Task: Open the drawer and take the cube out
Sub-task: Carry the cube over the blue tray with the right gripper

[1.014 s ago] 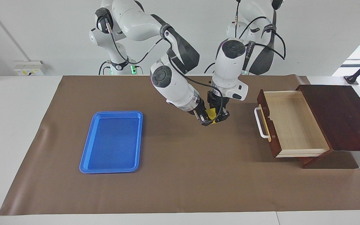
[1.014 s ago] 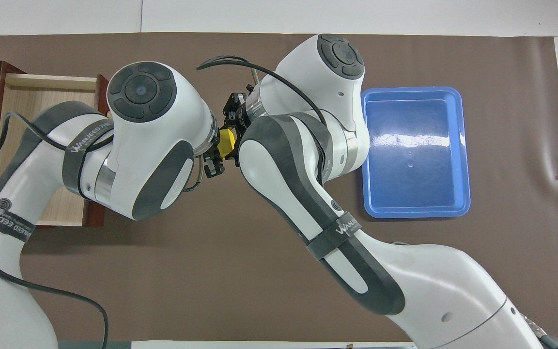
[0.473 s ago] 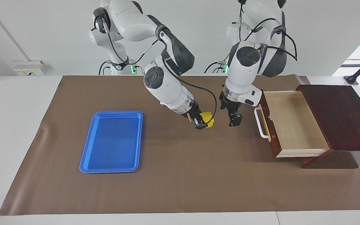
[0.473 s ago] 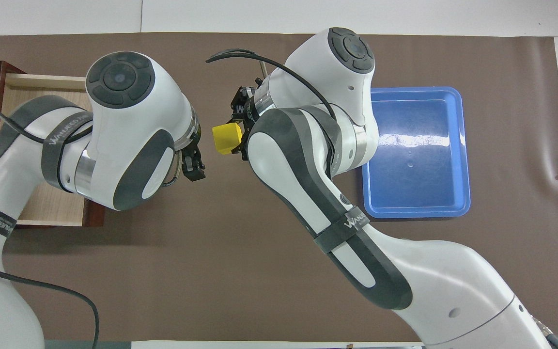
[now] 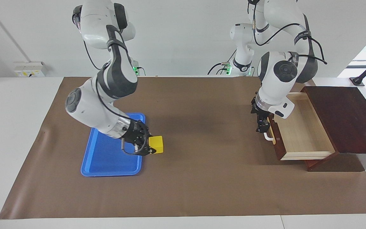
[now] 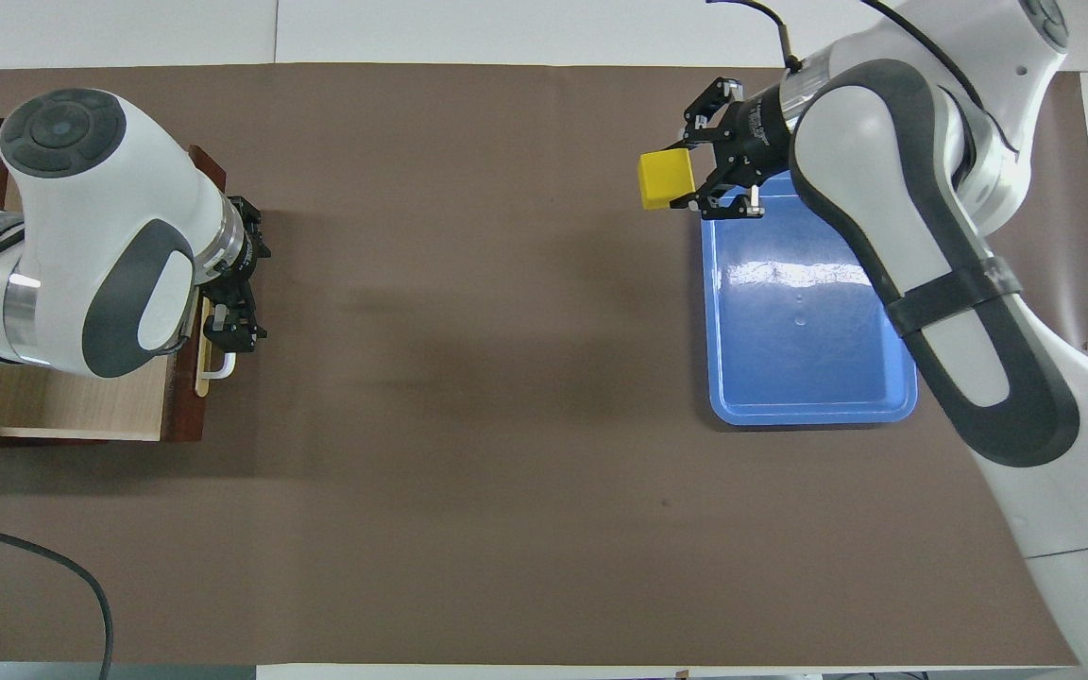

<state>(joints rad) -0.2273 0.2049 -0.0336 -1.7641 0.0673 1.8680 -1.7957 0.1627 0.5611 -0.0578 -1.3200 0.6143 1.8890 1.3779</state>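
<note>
While the right gripper [image 5: 150,149] clamps the cube [image 5: 156,144] over the tray's [image 5: 106,170] edge to drop it, the left gripper [image 5: 263,127], fingers unreadable, hangs at the drawer's [image 5: 300,133] handle [image 5: 267,137].

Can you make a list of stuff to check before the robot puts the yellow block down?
1. The right gripper has the cube: ok, the cube is at its fingertips.
2. Cube over the blue tray: not ok, it hangs over the brown mat beside the tray's rim.
3. Tray bare where it shows: ok.
4. The drawer is open and nothing shows inside: ok.
5. The left gripper is out of the way: ok, it is at the drawer's white handle.
6. Left gripper touching the handle: cannot tell.
</note>
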